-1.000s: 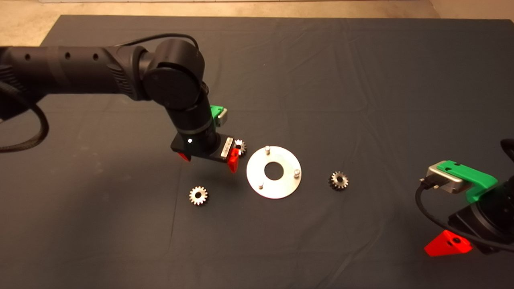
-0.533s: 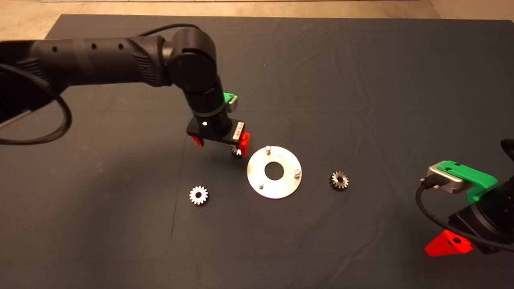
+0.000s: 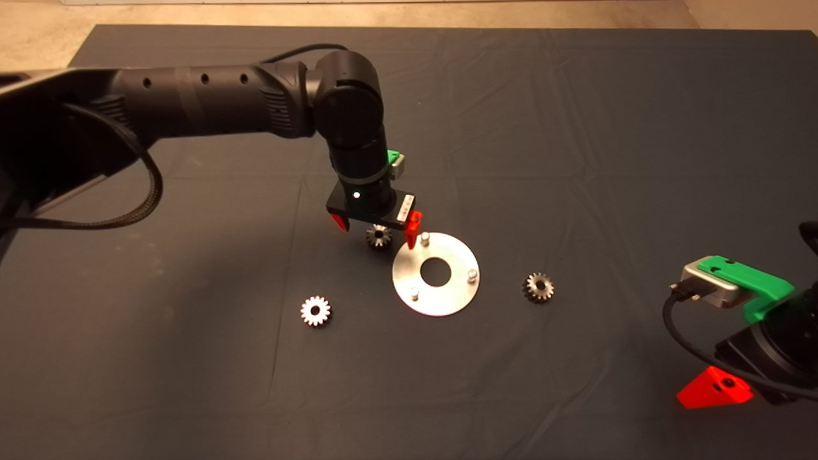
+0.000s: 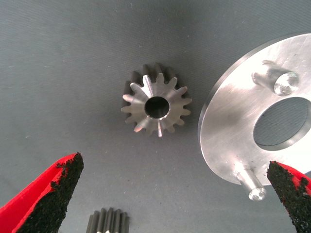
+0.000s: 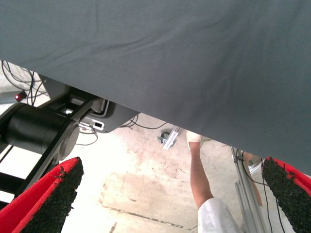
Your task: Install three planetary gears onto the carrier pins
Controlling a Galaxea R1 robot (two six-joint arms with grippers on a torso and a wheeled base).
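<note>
We see the left gripper (image 3: 378,227) hanging over the middle of the dark mat (image 3: 575,128), its jaws wide apart, one red finger on each side of a planetary gear (image 3: 378,236) that lies flat just beside the shiny disc (image 3: 436,295). The finger (image 3: 413,229) nearer the disc hangs beside one carrier pin (image 3: 425,239). The other two pins (image 3: 472,275) (image 3: 415,294) stand bare. A second gear (image 3: 316,311) lies well apart toward the mat's near edge, and a third (image 3: 539,287) lies on the disc's far side from the arm. The right gripper (image 3: 712,388) waits at the mat's near right corner, jaws apart; its wrist view shows floor and a person's leg (image 5: 201,184).
</note>
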